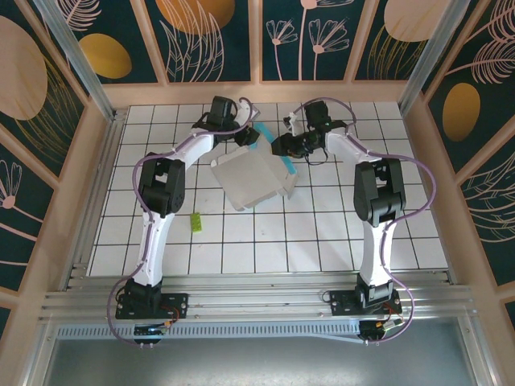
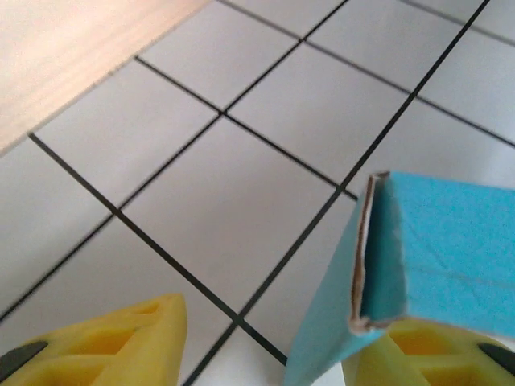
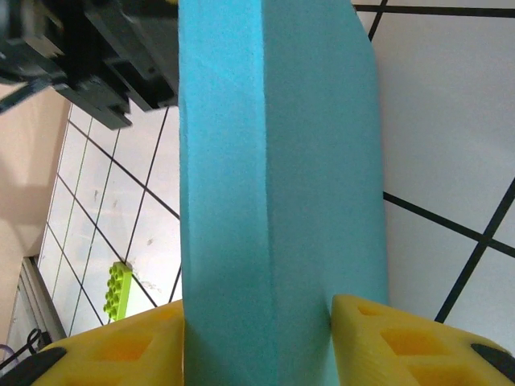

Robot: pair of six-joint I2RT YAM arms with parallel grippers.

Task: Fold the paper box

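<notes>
The paper box [image 1: 253, 181] lies in the middle of the tiled table, whitish-grey face up, with cyan flaps raised at its far-left and right edges. My left gripper [image 1: 246, 137] is at the far-left flap. In the left wrist view that cyan flap [image 2: 434, 249] leans on the right finger [image 2: 426, 354], while the left finger [image 2: 121, 346] stands well apart from it, so the left gripper [image 2: 265, 362] is open. My right gripper [image 1: 283, 149] is at the right flap. In the right wrist view the yellow fingers stand apart around the folded cyan panel [image 3: 273, 185], and the right gripper [image 3: 257, 346] is still part open.
A small lime-green toy brick [image 1: 195, 223] lies on the tiles near the left arm, also seen as the brick [image 3: 118, 289] in the right wrist view. A wooden wall [image 2: 72, 56] borders the table's far side close to the left gripper.
</notes>
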